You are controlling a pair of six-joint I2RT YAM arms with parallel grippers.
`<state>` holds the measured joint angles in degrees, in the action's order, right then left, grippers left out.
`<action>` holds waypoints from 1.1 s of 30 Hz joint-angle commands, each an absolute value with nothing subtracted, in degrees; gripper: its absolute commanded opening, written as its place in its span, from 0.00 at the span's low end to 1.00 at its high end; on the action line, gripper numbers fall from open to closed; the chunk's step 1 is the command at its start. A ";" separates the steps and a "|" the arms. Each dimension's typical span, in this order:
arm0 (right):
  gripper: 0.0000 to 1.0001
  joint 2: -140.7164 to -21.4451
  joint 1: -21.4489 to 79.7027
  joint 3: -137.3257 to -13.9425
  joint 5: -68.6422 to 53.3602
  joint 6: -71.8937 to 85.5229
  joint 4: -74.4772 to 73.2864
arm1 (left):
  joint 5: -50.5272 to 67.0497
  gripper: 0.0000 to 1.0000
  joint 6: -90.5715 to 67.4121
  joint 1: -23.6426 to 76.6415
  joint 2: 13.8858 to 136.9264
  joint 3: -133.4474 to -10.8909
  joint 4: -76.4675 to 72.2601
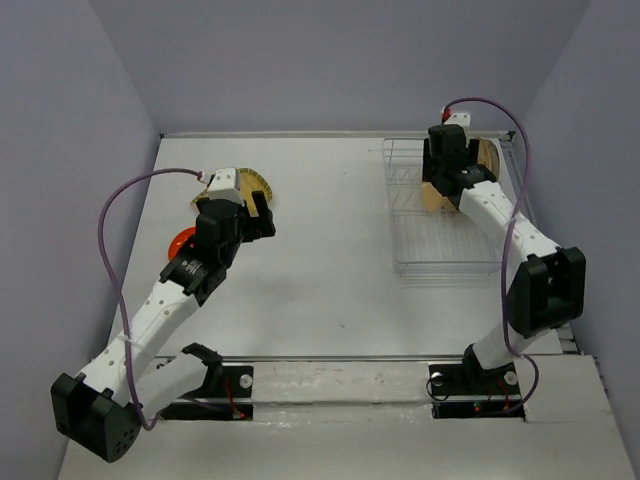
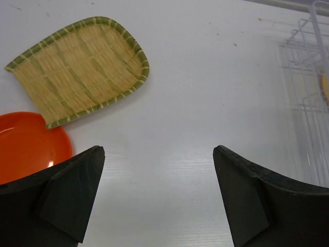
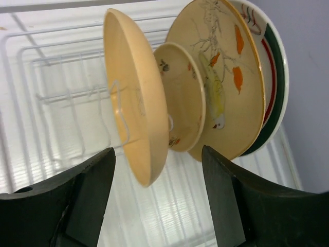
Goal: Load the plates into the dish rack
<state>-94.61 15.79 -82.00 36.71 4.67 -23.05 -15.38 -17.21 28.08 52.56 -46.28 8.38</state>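
Note:
Four plates stand on edge in the white wire dish rack (image 1: pixel 440 255): the orange-tan round plate (image 3: pixel 136 98), the small beige floral plate (image 3: pixel 182 98), the cream oval leaf-print plate (image 3: pixel 226 77) and the white plate with a green-red rim (image 3: pixel 275 77). My right gripper (image 3: pixel 158 154) is open and empty just above the tan plate's edge; it sits over the rack's far end (image 1: pixel 447 172). The yellow-green woven plate (image 2: pixel 77 69) and the small orange-red plate (image 2: pixel 28 144) lie flat on the table at the left. My left gripper (image 2: pixel 158 152) is open and empty above bare table, right of both.
The rack's near rows of tines (image 3: pixel 51 87) hold nothing. The rack's corner shows at the right edge of the left wrist view (image 2: pixel 308 103). The white table (image 1: pixel 330 260) is walled on the left, right and back.

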 commanded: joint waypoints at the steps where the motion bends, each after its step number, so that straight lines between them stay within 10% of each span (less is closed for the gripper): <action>1: 0.75 -84.30 16.00 -77.88 27.70 10.71 -22.68 | -13.10 0.98 -17.49 19.63 59.13 -51.50 4.75; 16: 0.76 -52.05 23.46 -46.33 -2.89 23.64 -6.07 | -3.17 0.82 -24.35 -7.37 87.88 -60.46 -1.93; 33: 0.76 -49.92 23.47 -41.31 -9.49 22.85 -2.55 | 13.61 0.80 -14.86 -11.95 107.49 -73.82 -2.90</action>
